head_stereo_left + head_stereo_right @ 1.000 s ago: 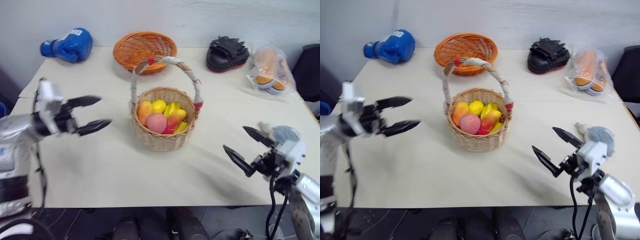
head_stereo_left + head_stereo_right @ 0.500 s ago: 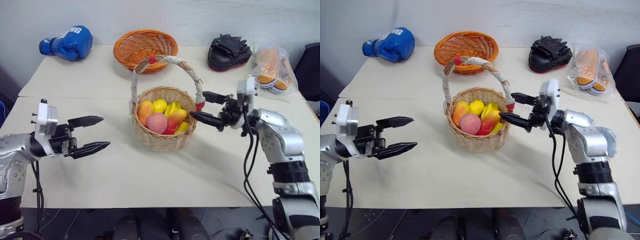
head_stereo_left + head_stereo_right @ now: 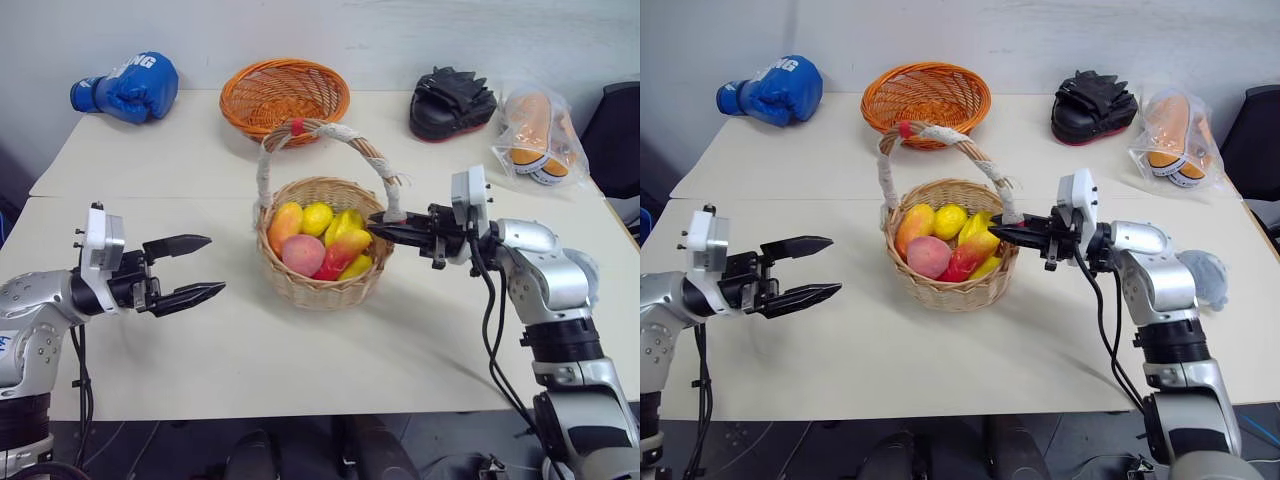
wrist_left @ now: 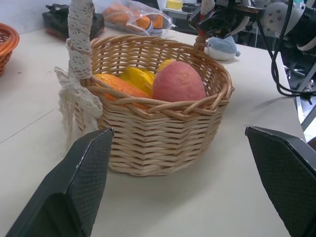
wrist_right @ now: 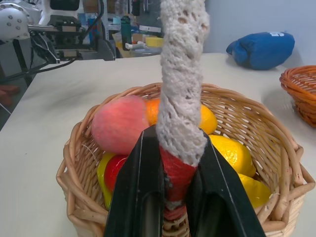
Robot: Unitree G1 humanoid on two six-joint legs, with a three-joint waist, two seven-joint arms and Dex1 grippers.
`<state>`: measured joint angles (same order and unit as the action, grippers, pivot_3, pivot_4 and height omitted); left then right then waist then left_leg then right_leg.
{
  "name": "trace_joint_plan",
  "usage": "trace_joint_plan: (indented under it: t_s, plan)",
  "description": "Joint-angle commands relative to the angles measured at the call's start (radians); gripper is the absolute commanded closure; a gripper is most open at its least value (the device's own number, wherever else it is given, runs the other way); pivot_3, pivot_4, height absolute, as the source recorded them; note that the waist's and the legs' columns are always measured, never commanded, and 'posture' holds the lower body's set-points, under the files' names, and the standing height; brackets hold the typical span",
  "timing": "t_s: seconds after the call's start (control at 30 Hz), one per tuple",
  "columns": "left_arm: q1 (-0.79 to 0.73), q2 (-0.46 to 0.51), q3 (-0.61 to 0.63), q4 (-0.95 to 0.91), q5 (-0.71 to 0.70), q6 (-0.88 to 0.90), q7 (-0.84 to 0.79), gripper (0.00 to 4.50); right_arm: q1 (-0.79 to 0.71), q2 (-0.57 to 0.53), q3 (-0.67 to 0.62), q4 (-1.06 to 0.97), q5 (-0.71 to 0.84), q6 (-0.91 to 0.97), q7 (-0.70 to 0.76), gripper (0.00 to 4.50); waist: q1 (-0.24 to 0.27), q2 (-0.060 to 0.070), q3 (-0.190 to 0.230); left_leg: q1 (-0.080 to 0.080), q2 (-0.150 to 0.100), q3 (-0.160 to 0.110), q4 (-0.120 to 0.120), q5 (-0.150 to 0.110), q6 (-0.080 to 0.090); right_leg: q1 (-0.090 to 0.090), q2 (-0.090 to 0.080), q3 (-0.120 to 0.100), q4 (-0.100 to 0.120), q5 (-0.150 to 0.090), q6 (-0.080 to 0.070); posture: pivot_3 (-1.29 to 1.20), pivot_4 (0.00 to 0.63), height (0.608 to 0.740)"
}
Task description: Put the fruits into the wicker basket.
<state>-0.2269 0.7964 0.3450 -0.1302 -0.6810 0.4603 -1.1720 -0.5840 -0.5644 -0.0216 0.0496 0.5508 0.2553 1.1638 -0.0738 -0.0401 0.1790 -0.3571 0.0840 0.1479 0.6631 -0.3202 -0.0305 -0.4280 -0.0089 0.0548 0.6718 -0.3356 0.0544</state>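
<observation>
Wicker basket (image 3: 322,262): standing mid-table, well forward of the orange woven bowl (image 3: 285,96); upright, handle arching overhead.
Fruits (image 3: 320,240): all lying inside the basket; pink peach (image 4: 178,82) toward the near rim, mango-like pieces beside and behind it.
Right gripper (image 5: 175,197): clamped on the red-wrapped foot of the handle (image 5: 182,89), one black finger each side, just above the rim.
Left gripper (image 3: 198,270): jaws spread wide, empty, level with the basket wall and clear of it.
Step in hand: judged securing or shifting the loaded basket; loading appears complete.
Method advised: keep pull low and slow, hold handle vertical, bring left claw to steady the far wall.
Risk: basket tipping toward the grip, peach rolling out.
</observation>
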Motion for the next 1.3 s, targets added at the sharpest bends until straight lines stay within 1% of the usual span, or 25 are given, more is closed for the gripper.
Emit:
trace_joint_plan:
  t_s: [0.03, 0.17, 0.27, 0.33, 0.5, 0.63, 0.73, 0.8, 0.83, 0.9, 0.97, 1.07, 1.13, 1.17, 1.2, 1.3]
  plan:
    - [-0.033, -0.011, -0.021, 0.006, -0.011, -0.01, -0.004, 0.0, 0.07, -0.003, -0.164, -0.18, 0.08, 0.006, -0.132, 4.32, 0.0, 0.0, 0.0, 0.0, 0.0, 0.0, 0.0, 0.0, 0.0, 0.0, 0.0, 0.0, 0.0, 0.0, 0.0, 0.0, 0.15, 0.74]
    - [-0.077, -0.032, -0.05, 0.023, -0.001, -0.032, 0.002, 0.0, 0.171, -0.002, -0.336, -0.279, 0.145, 0.06, -0.317, 4.32, 0.0, 0.0, 0.0, -0.001, 0.0, 0.0, 0.0, 0.0, 0.0, 0.0, 0.0, 0.0, 0.0, 0.0, 0.0, 0.0, 0.15, 0.74]
    - [-0.12, -0.045, -0.069, 0.035, 0.007, -0.043, 0.004, 0.0, 0.259, -0.033, -0.434, -0.283, 0.109, 0.039, -0.38, 4.32, 0.001, 0.0, 0.0, -0.001, 0.0, 0.0, 0.0, 0.0, -0.001, 0.0, 0.001, 0.0, 0.0, 0.0, 0.0, 0.0, 0.15, 0.74]
    - [-0.148, -0.05, -0.086, 0.05, 0.011, -0.047, -0.002, 0.0, 0.292, -0.047, -0.477, -0.257, 0.084, 0.016, -0.408, 4.32, 0.002, 0.0, 0.0, -0.001, 0.0, 0.0, 0.0, 0.0, 0.0, 0.0, 0.001, 0.0, -0.001, 0.0, 0.0, 0.0, 0.15, 0.74]
    - [-0.199, -0.071, -0.127, 0.086, 0.027, -0.065, -0.018, 0.0, 0.324, -0.064, -0.491, -0.119, 0.013, -0.049, -0.41, 4.32, -0.012, 0.001, 0.001, 0.001, -0.001, 0.002, 0.0, 0.0, -0.001, 0.0, 0.001, 0.002, 0.0, 0.0, 0.001, 0.0, 0.15, 0.74]
    - [-0.219, -0.08, -0.149, 0.102, 0.033, -0.076, -0.028, 0.0, 0.3, -0.072, -0.482, -0.01, -0.01, -0.096, -0.397, 4.32, -0.015, 0.004, 0.003, 0.002, 0.0, 0.002, -0.001, 0.001, -0.002, 0.0, 0.003, 0.003, 0.001, 0.0, 0.001, 0.0, 0.15, 0.74]
    - [-0.225, -0.084, -0.156, 0.108, 0.038, -0.084, -0.03, 0.0, 0.292, -0.07, -0.482, 0.032, 0.01, -0.076, -0.395, 4.32, -0.012, 0.005, 0.003, 0.002, 0.0, 0.002, -0.001, 0.001, -0.002, 0.0, 0.003, 0.003, 0.001, 0.0, 0.001, 0.0, 0.15, 0.74]
    - [-0.227, -0.085, -0.157, 0.11, 0.04, -0.087, -0.031, 0.0, 0.3, -0.073, -0.474, 0.032, 0.017, -0.076, -0.366, 3.57, -0.01, 0.005, 0.003, 0.002, 0.0, 0.002, -0.001, 0.001, -0.002, 0.001, 0.002, 0.003, 0.001, 0.0, 0.001, 0.0, 0.15, 0.74]
    - [-0.223, -0.084, -0.155, 0.11, 0.042, -0.089, -0.03, 0.0, 0.308, -0.077, -0.475, 0.028, 0.017, -0.083, -0.356, 3.3, -0.01, 0.005, 0.003, 0.002, 0.0, 0.002, -0.001, 0.001, -0.002, 0.001, 0.002, 0.003, 0.001, 0.0, 0.001, 0.0, 0.15, 0.74]
    - [-0.191, -0.074, -0.137, 0.103, 0.04, -0.069, -0.01, 0.0, 0.323, -0.093, -0.495, 0.022, -0.009, -0.139, -0.347, 2.66, -0.009, 0.006, 0.003, 0.002, 0.0, 0.002, -0.001, 0.001, -0.002, 0.001, 0.002, 0.003, 0.001, 0.0, 0.001, 0.0, 0.15, 0.74]
    - [-0.148, -0.062, -0.116, 0.093, 0.05, -0.079, 0.0, 0.0, 0.349, -0.115, -0.522, -0.002, 0.012, -0.136, -0.325, 1.95, -0.01, 0.008, 0.005, 0.002, 0.0, 0.002, -0.001, 0.001, -0.002, 0.001, 0.002, 0.003, 0.0, 0.0, 0.001, 0.0, 0.15, 0.74]
    - [-0.07, -0.044, -0.079, 0.092, 0.062, -0.098, 0.01, 0.0, 0.428, -0.169, -0.566, -0.063, 0.088, -0.08, -0.243, 0.9, -0.009, 0.01, 0.006, 0.002, 0.0, 0.002, -0.001, 0.001, -0.002, 0.0, 0.002, 0.003, 0.0, 0.0, 0.001, 0.0, 0.15, 0.74]
    - [0.01, -0.022, -0.046, 0.106, 0.089, -0.135, -0.001, 0.0, 0.544, -0.252, -0.576, -0.042, 0.044, -0.124, -0.1, 0.2, -0.008, 0.01, 0.006, 0.002, 0.0, 0.001, -0.002, 0.001, -0.002, 0.0, 0.002, 0.003, 0.0, 0.0, 0.002, 0.0, 0.15, 0.74]
    - [0.035, -0.015, -0.036, 0.111, 0.093, -0.147, -0.003, 0.0, 0.579, -0.279, -0.579, -0.027, 0.026, -0.152, -0.053, 0.05, -0.008, 0.01, 0.006, 0.002, 0.0, 0.001, -0.002, 0.001, -0.001, 0.001, 0.002, 0.003, -0.001, 0.0, 0.002, 0.0, 0.15, 0.74]
    - [0.069, -0.008, -0.021, 0.14, 0.119, -0.189, -0.004, 0.0, 0.618, -0.302, -0.577, -0.018, 0.022, -0.17, 0.002, 0.05, -0.008, 0.009, 0.006, 0.003, 0.0, 0.001, -0.003, 0.001, -0.001, 0.002, 0.002, 0.002, -0.002, 0.0, 0.002, 0.0, 0.15, 0.74]
    - [0.135, 0.008, -0.004, 0.204, 0.188, -0.308, -0.013, 0.0, 0.7, -0.324, -0.524, -0.028, 0.001, -0.253, 0.137, 0.05, -0.011, 0.009, 0.006, 0.006, 0.0, 0.001, -0.003, 0.0, 0.0, 0.006, 0.002, 0.002, -0.005, 0.0, 0.003, 0.0, 0.15, 0.74]
